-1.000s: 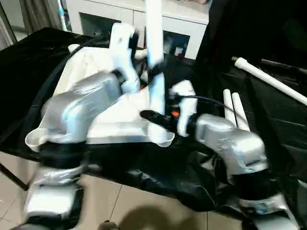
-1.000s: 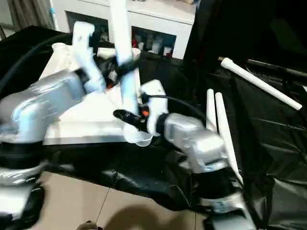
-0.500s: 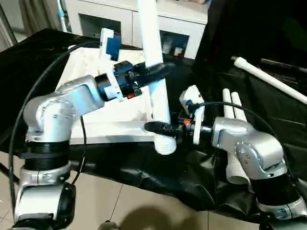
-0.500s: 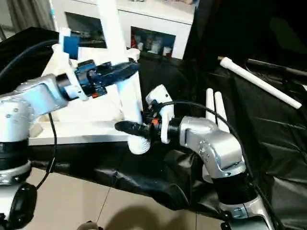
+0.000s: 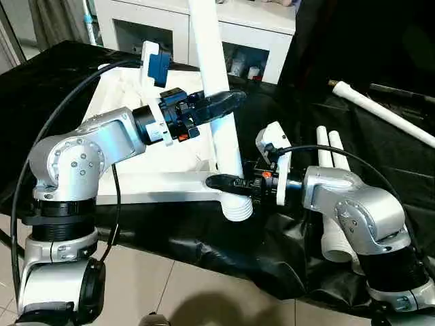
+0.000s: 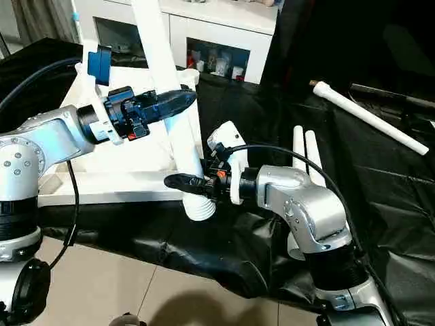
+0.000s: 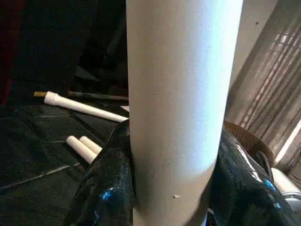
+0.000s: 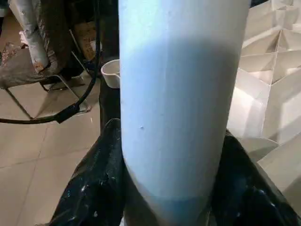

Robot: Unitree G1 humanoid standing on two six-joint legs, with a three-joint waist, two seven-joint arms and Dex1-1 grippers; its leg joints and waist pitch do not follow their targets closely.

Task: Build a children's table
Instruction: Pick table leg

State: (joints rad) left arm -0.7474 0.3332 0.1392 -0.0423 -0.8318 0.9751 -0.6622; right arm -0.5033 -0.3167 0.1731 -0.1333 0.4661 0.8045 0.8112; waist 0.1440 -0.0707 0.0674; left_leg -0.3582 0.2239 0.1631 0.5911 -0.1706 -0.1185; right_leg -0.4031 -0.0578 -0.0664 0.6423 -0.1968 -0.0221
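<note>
My left hand (image 5: pixel 228 102) and right hand (image 5: pixel 224 182) clamp the leg (image 5: pixel 219 102) upright, steering its threaded end toward the top (image 5: pixel 163 153) corner socket.

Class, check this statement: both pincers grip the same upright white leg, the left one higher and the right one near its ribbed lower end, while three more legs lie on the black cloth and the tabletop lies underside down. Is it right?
Not quite. The tabletop lies underside up: the right wrist view shows its ribs. The rest stands: the left pincer grips the upright leg higher, the right pincer near its ribbed end, and three more legs lie on the black cloth.
</note>
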